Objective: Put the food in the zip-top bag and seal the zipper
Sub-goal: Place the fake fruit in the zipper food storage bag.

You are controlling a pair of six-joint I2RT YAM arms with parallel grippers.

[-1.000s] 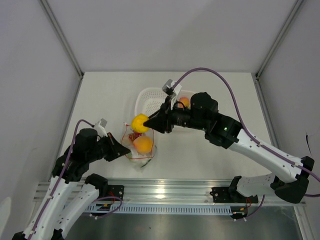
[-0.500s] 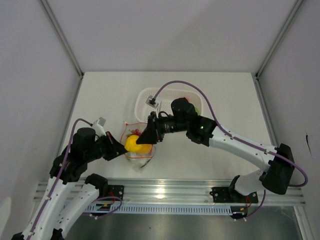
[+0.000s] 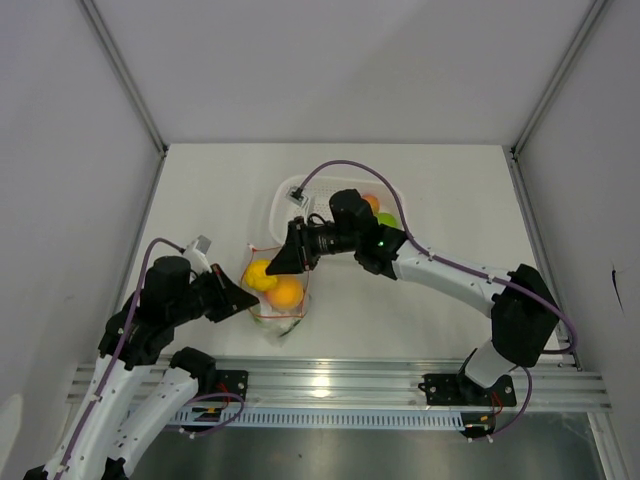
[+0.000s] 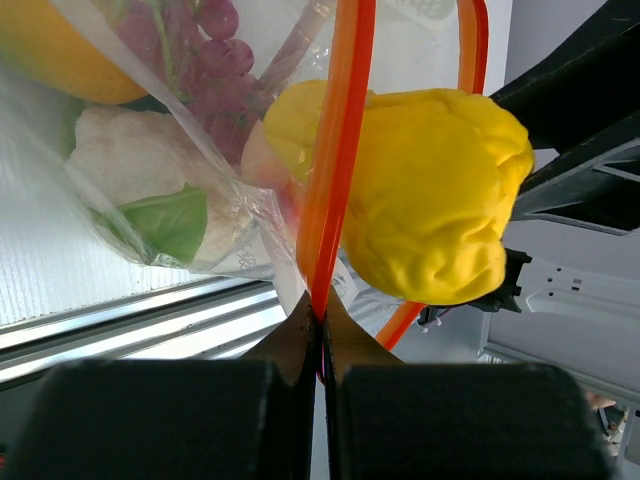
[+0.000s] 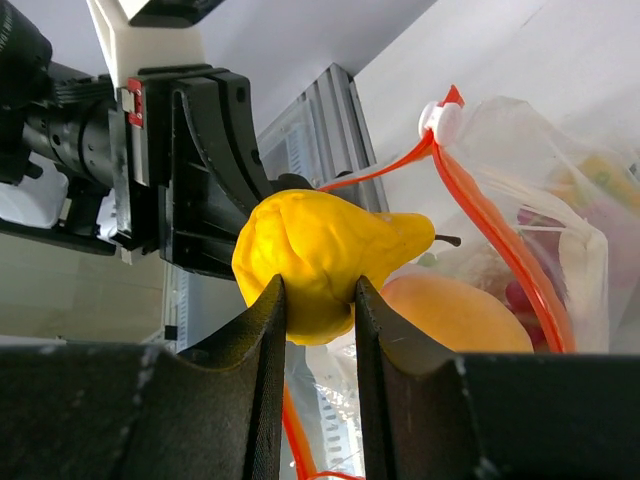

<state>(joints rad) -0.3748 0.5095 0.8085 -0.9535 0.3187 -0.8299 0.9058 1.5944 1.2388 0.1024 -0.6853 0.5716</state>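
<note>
The clear zip-top bag [image 3: 280,312] stands open near the table's front. My left gripper [image 4: 320,318] is shut on its red-orange zipper [image 4: 335,150] and holds the mouth open. My right gripper [image 5: 319,300] is shut on a yellow pear [image 5: 315,258] at the bag's mouth; the pear also shows in the left wrist view [image 4: 430,195] and from above [image 3: 259,274]. Inside the bag lie an orange [image 3: 287,293], dark red grapes [image 4: 195,45] and a white cauliflower [image 4: 125,160]. My left gripper [image 3: 248,297] is at the bag's left edge, my right gripper [image 3: 272,270] over its mouth.
The white perforated basket [image 3: 290,200] stands behind the bag, with an orange fruit [image 3: 371,202] and a green apple [image 3: 388,219] in it. The right arm reaches across over the basket. The aluminium rail [image 3: 330,385] runs along the table's near edge.
My right gripper has carried the pear from above the basket's front down and left into the bag's mouth. My left gripper has kept its hold on the zipper.
</note>
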